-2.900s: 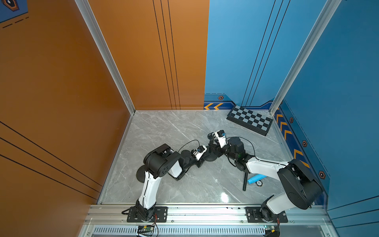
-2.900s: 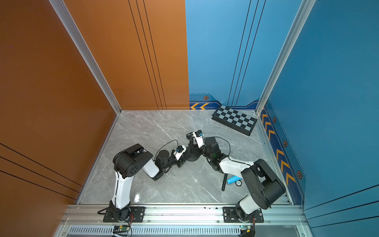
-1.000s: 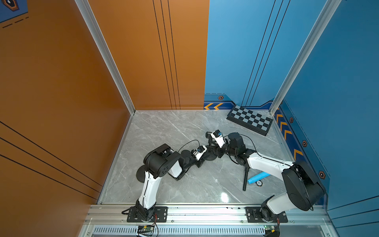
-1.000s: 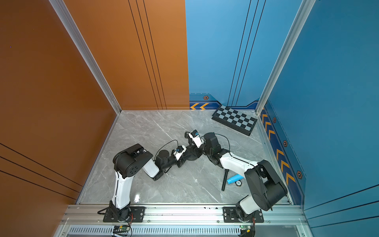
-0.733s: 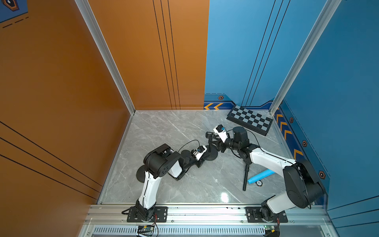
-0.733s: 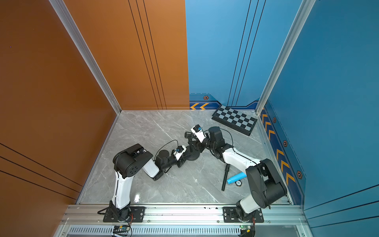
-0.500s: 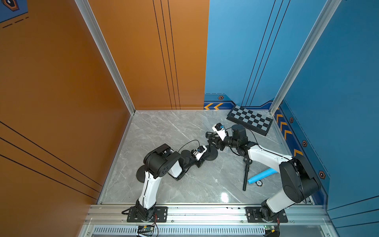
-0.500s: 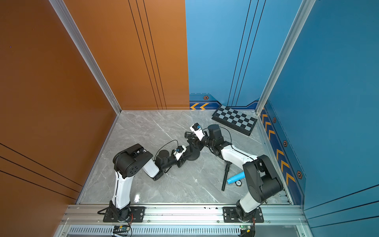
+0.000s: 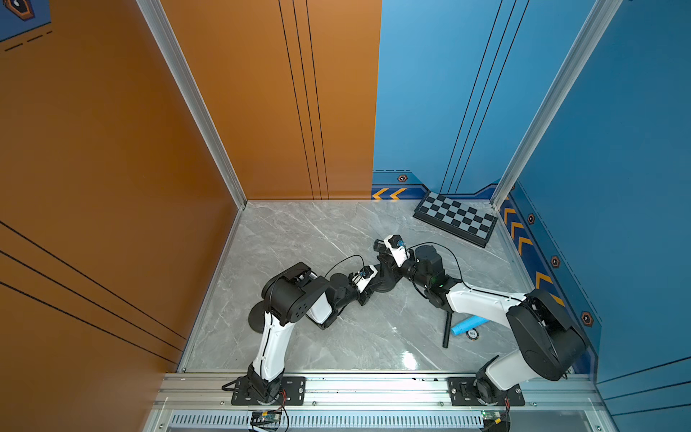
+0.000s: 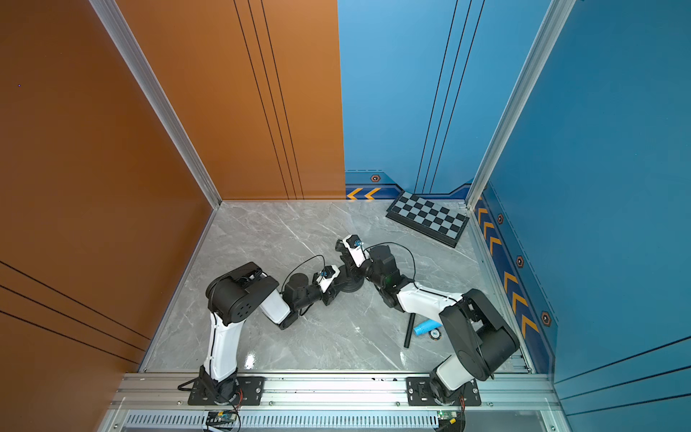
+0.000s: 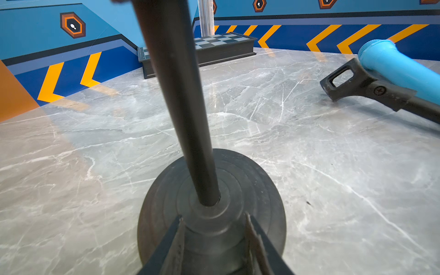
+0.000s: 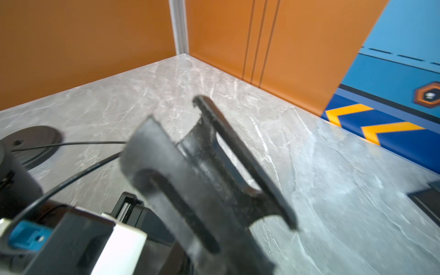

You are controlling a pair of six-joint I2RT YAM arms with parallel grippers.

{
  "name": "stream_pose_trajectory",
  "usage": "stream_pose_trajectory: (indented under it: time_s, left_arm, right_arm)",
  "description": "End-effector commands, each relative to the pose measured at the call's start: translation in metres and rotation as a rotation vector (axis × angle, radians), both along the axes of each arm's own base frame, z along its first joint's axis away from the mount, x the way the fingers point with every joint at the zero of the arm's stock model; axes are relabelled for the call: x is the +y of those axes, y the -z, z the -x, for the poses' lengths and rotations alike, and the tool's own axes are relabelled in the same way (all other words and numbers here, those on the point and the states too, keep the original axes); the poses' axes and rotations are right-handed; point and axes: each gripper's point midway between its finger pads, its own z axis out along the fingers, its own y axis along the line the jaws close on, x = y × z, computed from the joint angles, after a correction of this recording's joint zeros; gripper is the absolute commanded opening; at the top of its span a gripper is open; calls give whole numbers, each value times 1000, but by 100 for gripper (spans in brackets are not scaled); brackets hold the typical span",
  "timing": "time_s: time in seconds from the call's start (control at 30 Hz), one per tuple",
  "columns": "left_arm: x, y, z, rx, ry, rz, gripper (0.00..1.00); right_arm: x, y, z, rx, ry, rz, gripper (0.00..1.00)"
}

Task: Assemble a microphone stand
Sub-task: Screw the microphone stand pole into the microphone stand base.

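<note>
The black round stand base (image 11: 262, 190) rests on the marble floor with a black pole (image 11: 181, 95) rising from its hub. My left gripper (image 11: 214, 217) is part open at that hub, one finger on each side; in a top view it is low beside the base (image 9: 387, 287). My right gripper (image 9: 385, 258) is above the base, at the pole's top. In the right wrist view it (image 12: 221, 262) is shut on the black slotted microphone clip (image 12: 214, 171). A blue microphone (image 9: 469, 324) lies to the right, next to a second black rod (image 9: 447, 329) with a clip (image 11: 345, 78).
A second black disc (image 9: 258, 318) lies on the floor behind my left arm. A checkered board (image 9: 456, 218) lies flat near the back right corner. A small round part (image 9: 472, 334) lies by the microphone. Orange and blue walls enclose the floor.
My right gripper has shifted slightly at the pole's top and its jaws have closed on the clip. The right forearm has swung. The left arm and the base have not moved.
</note>
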Motion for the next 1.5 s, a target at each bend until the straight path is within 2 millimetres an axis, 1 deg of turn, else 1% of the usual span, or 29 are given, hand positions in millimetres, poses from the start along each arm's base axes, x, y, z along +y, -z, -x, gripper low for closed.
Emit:
stream_pose_trajectory:
  time_s: [0.0, 0.07, 0.1, 0.17, 0.23, 0.3, 0.33, 0.4, 0.43, 0.5, 0.53, 0.6, 0.67, 0.77, 0.83, 0.93, 1.03, 1.17, 1.2, 1.27, 1.33, 1.47]
  left_arm:
    - [4, 29, 9, 70, -4, -80, 43]
    - [4, 29, 9, 69, -8, -81, 43]
    - [4, 28, 8, 68, -12, -79, 43]
    - [4, 28, 9, 69, -11, -81, 43]
    - [4, 29, 8, 70, -13, -81, 43]
    - [4, 28, 8, 67, -12, -81, 43]
    - [4, 28, 8, 69, -13, -81, 43]
    - [4, 28, 8, 68, -14, -80, 43]
    - [4, 28, 8, 69, -14, -80, 43]
    - [4, 27, 8, 68, -14, -79, 43]
    - [4, 28, 8, 69, -14, -80, 43]
    - [5, 28, 8, 70, -14, -79, 43]
    - [5, 28, 8, 69, -14, -79, 43]
    - [5, 28, 8, 70, -14, -80, 43]
    - [5, 29, 8, 71, -13, -80, 43]
    - [5, 29, 8, 72, -14, -81, 43]
    - [5, 28, 8, 71, -15, -80, 44]
    - [5, 29, 8, 71, -13, -80, 44]
    - [4, 28, 8, 71, -13, -80, 44]
    - [5, 28, 8, 71, -14, -80, 44]
    - [5, 29, 8, 71, -13, -81, 44]
    - [5, 29, 8, 72, -14, -80, 44]
  right_arm:
    - [-41, 52, -1, 89, 354, 65, 0]
    - [-32, 66, 2, 105, 314, 64, 0]
    - [-29, 69, 3, 109, 297, 60, 0]
    - [-18, 68, 5, 110, 231, 53, 5]
    - [-7, 62, 10, 102, 154, 61, 9]
    - [0, 54, 15, 83, 90, 70, 21]
    - [2, 48, 17, 70, 59, 71, 28]
    - [4, 37, 21, 55, -1, 64, 38]
    - [1, 34, 21, 59, -28, 59, 42]
    - [-2, 25, 22, 61, -77, 60, 47]
    - [-3, 19, 25, 56, -114, 58, 49]
    - [-10, 9, 25, 48, -134, 59, 52]
    - [-18, -1, 23, 43, -158, 41, 54]
    - [-25, -11, 19, 40, -195, 28, 56]
    - [-23, -14, 18, 46, -238, 17, 58]
    - [-14, -15, 18, 72, -318, 1, 60]
    - [-7, -16, 15, 74, -356, -8, 59]
    - [-8, -14, -2, 67, -305, 4, 57]
    - [-10, -12, -7, 70, -279, 15, 54]
    - [-14, -4, -14, 80, -255, 45, 42]
    - [-18, 0, -19, 80, -235, 41, 33]
    - [-20, 2, -22, 80, -205, 19, 14]
